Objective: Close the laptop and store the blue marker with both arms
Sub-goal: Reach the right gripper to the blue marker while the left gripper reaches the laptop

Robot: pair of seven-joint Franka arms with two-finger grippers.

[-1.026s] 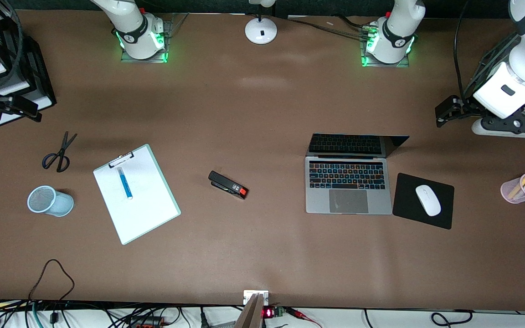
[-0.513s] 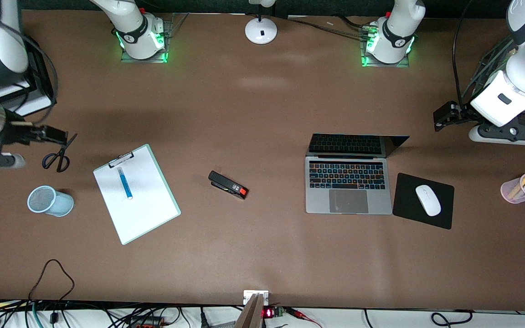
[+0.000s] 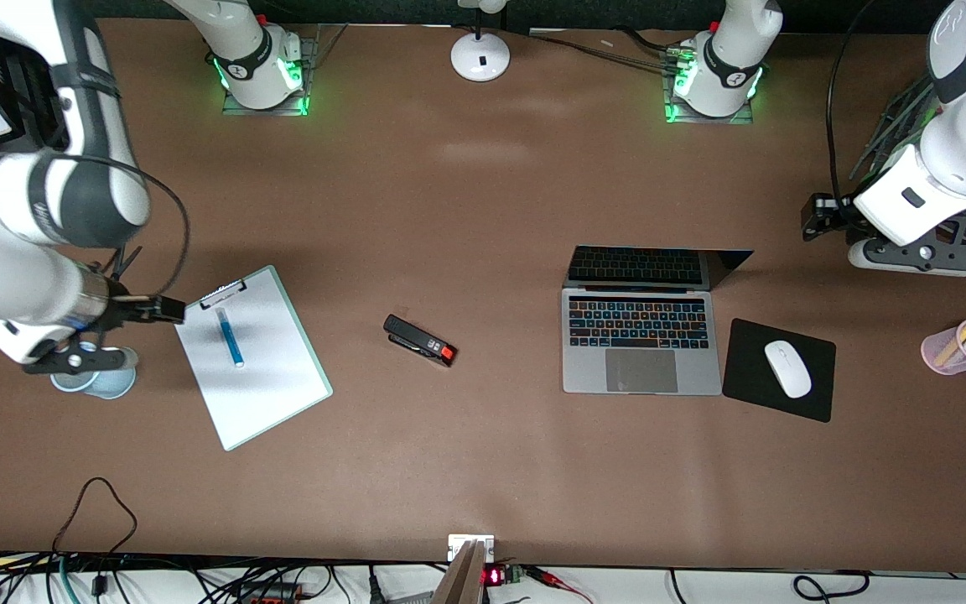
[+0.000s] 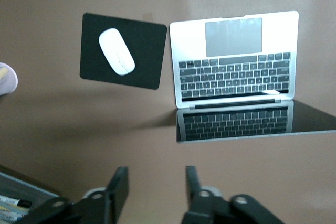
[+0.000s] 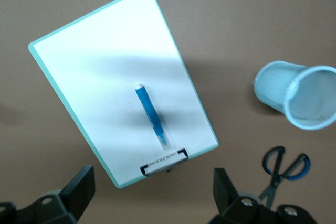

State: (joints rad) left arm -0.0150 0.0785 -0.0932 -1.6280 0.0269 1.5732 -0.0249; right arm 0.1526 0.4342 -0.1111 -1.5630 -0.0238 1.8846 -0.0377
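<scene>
Front view: the laptop lies open in the middle band of the frame, toward the left arm's end. Its screen leans back toward the bases, so a push that lands low on the lid could slide the whole machine instead of folding it. The left gripper hangs over bare table at the frame's edge, higher in the frame than the screen. The blue marker lies on a clipboard toward the right arm's end, where it may roll on the smooth board if nudged. The right gripper hovers at the clipboard's corner, forearm level.

Left wrist view: fingers part-spread, nothing between them, aimed at the laptop.

Right wrist view: jaws spread wide, empty, pointing down at the marker. A tipped cup and scissors lie near, apart from the board.
</scene>
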